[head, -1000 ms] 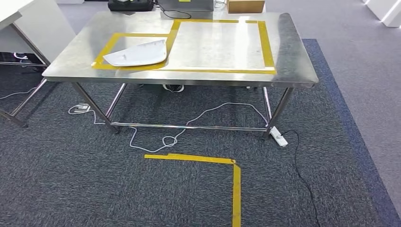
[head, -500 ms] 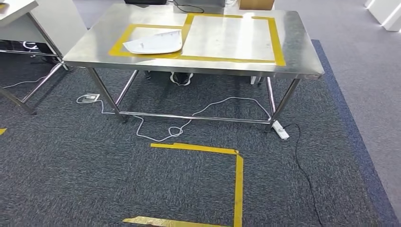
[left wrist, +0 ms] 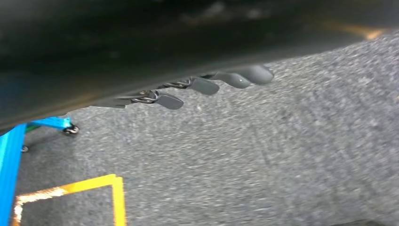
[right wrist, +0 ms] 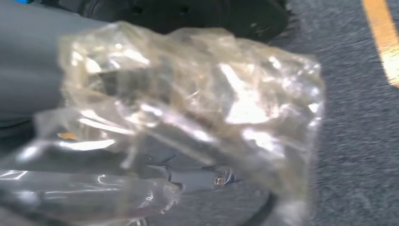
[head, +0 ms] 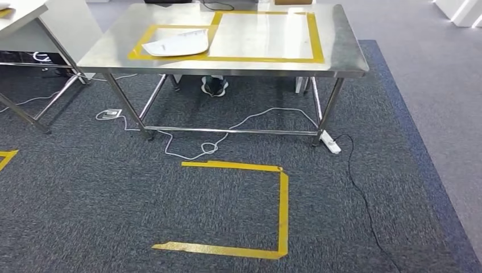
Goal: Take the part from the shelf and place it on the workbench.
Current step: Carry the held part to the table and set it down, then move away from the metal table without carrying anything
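Observation:
The white curved part (head: 176, 43) lies flat inside the left yellow-taped square on the steel workbench (head: 341, 51), which stands some way ahead of me across the carpet. Nothing touches the part. My left hand (left wrist: 202, 85) hangs over the grey carpet with its dark fingers stretched out and apart, holding nothing. In the right wrist view, crumpled clear plastic (right wrist: 188, 103) covers most of my right hand (right wrist: 28, 70). Its fingers are hidden behind the plastic, so I cannot tell whether they grip it.
A second table (head: 34, 17) stands at the far left. White cables (head: 204, 149) and a power strip (head: 331, 143) lie under the workbench, and a shoe (head: 214, 86) shows behind it. Yellow floor tape (head: 282, 210) marks a corner. A blue frame (left wrist: 9, 160) stands near my left hand.
The whole view has shifted: the camera has drawn back from the workbench and more of the floor tape shows. The white part stays where it lay.

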